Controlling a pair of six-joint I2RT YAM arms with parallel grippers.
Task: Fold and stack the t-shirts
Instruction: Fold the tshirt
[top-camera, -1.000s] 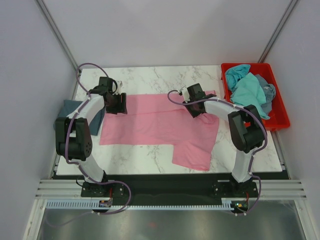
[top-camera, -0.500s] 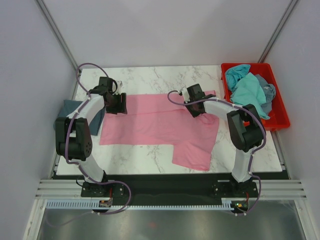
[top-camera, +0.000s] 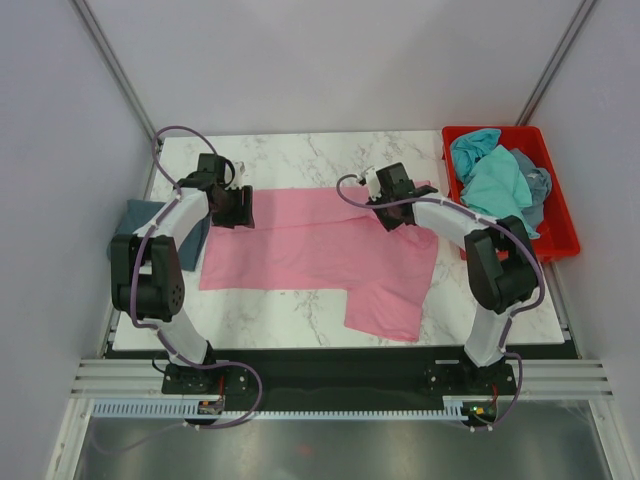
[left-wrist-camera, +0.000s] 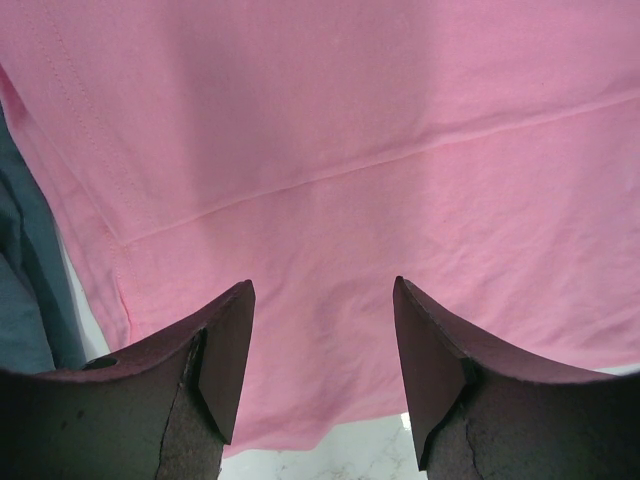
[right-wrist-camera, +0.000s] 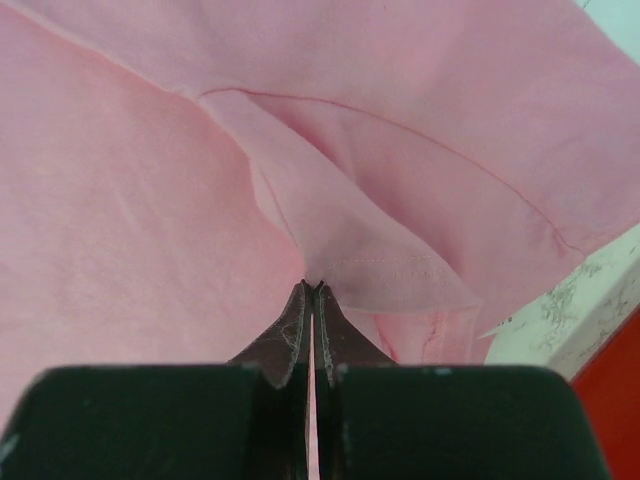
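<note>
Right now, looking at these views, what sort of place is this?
Probably a robot lab cell, not a home: plain pale walls enclose a marble-look table, with a pink t-shirt spread out and a red crate of crumpled clothes.

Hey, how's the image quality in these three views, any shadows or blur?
Top external: even soft light, sharp, with only faint shadows beside the arms on the pink t-shirt. Left wrist: a broad shadow crosses the cloth; the left fingers are dark and slightly soft. Right wrist: the right fingers are blurred up close, while the cloth behind is fairly sharp.
</note>
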